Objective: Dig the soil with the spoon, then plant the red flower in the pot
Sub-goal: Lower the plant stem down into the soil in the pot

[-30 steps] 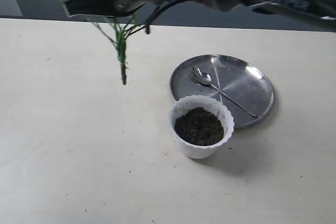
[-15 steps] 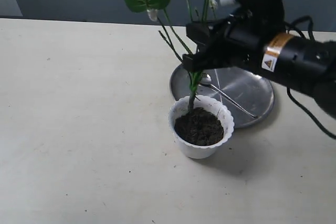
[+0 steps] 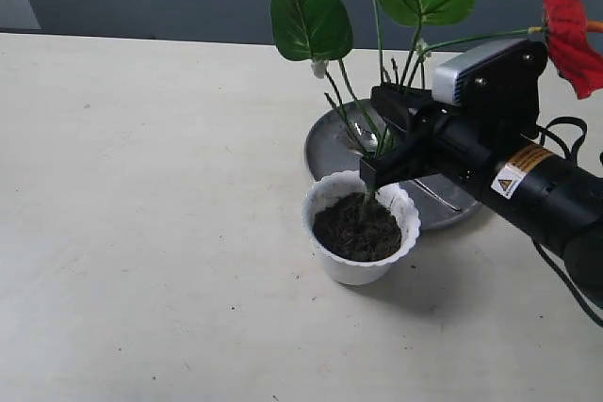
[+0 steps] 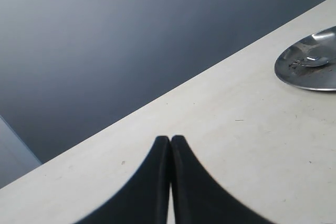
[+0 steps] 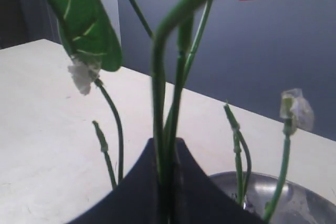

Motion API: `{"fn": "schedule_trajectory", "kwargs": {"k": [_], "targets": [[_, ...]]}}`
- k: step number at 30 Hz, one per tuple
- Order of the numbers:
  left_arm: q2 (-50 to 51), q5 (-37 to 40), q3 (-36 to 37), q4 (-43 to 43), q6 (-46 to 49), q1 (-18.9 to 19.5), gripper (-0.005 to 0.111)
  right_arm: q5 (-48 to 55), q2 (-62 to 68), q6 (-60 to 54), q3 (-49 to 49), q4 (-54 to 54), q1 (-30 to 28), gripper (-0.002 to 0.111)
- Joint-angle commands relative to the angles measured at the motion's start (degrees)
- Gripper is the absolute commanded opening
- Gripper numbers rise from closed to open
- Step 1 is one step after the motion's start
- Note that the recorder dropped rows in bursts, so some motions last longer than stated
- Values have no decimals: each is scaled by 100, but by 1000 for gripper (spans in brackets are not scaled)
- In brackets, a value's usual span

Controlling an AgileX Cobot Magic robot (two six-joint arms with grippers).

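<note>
While clamped on the red flower (image 3: 377,152) stems, right hand (image 3: 384,159) positioned above the pot (image 3: 360,228) on the tabletop (image 3: 141,233), stem base at or just entering the soil (image 3: 357,226). Left hand (image 4: 170,148) closed, empty, well apart. Spoon (image 4: 313,61) resting on steel plate (image 4: 310,74). Risks: premature release topples shallow sprig; angled push tips pot, spills soil.

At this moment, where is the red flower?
In the exterior view, the red flower stands right of centre, clamped by its stem in the right tool, with the stem's foot at the soil in the white pot, just before the steel plate.
</note>
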Motion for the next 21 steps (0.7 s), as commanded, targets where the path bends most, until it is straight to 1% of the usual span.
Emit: {"fn": "schedule_trajectory", "kwargs": {"k": [1, 9, 12, 16, 21], "targets": [[-26, -53, -13, -45, -32, -38, 1, -570, 172, -159, 28, -137, -32, 0], [-26, -53, -13, -45, -32, -38, 1, -271, 699, -200, 28, -1185, -32, 0], [-26, -53, -13, -45, -32, -38, 1, 52, 781, -159, 28, -1209, -19, 0], [-26, -53, -13, -45, -32, -38, 1, 235, 782, -159, 28, -1259, -19, 0], [-26, -53, -13, -45, -32, -38, 1, 694, 782, 25, 28, -1840, -19, 0]]}}
